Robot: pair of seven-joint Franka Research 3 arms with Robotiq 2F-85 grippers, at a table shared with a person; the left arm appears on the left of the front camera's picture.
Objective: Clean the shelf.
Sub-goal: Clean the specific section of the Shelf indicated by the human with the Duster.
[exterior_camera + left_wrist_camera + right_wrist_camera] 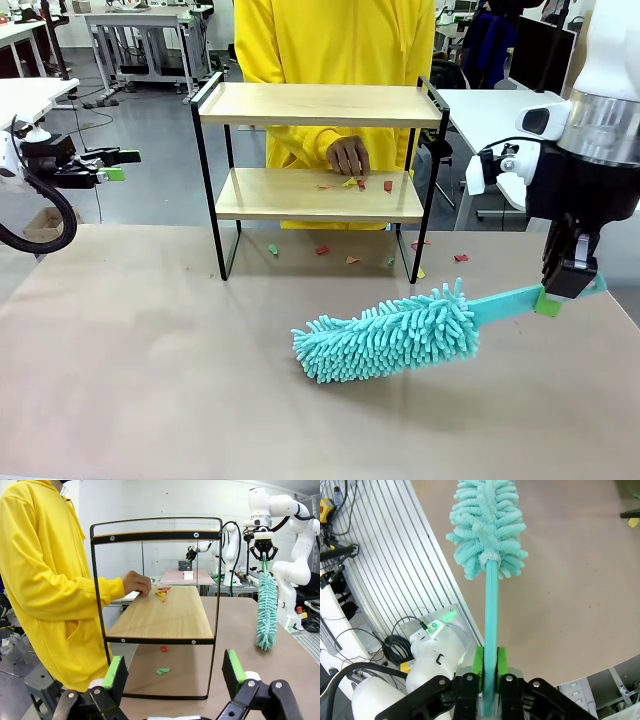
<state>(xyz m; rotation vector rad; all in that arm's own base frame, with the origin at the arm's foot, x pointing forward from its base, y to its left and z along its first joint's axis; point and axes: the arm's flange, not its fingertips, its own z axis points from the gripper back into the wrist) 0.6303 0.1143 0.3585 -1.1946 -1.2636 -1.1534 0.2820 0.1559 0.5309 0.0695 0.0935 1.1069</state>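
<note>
The shelf (320, 104) stands at the table's far middle, a two-board wooden rack in a black frame. Red and yellow paper scraps (355, 184) lie on its lower board, where a person's hand (348, 155) rests. My right gripper (566, 285) is shut on the handle of a teal fluffy duster (390, 335), whose head hangs low over the table in front of the shelf. In the right wrist view the green pads (478, 662) clamp the handle (491, 610). My left gripper (115, 165) hovers open at far left; from it the shelf (170, 617) shows end-on between the fingers (116, 672).
A person in a yellow hoodie (330, 40) stands close behind the shelf. More scraps (350, 260) lie on the brown table (150, 330) around the shelf's legs. White tables stand at both sides further back.
</note>
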